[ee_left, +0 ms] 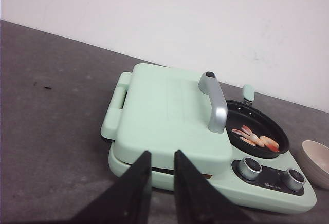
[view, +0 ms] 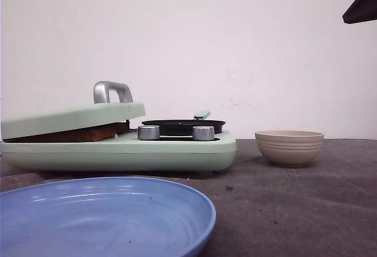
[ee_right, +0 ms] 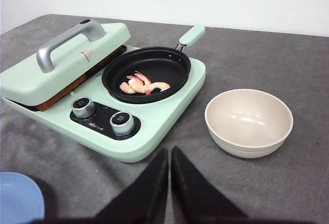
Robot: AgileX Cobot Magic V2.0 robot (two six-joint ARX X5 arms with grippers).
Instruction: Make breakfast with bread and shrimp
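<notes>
The cooker (ee_right: 154,136) is looking pale mint green, with a shiny silver handle (ee_right: 64,44) on its lid and two silver knobs (ee_right: 122,121) sitting on a black strip. The bread's (view: 76,134) edge is showing brown under the lid. The round pan (ee_right: 146,75) is black, and the shrimp (ee_right: 138,85) are pink and orange. The bowl (ee_right: 249,124) is creamy beige with thin lines around it. The plate (view: 106,218) is blue. The table (ee_right: 288,54) is dark grey.

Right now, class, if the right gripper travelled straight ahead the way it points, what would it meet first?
Probably the front edge of the mint-green breakfast maker, near its two knobs. The right gripper, fingers nearly together, aims just left of the beige bowl. Depth is unclear, so this is a judgement.
</notes>
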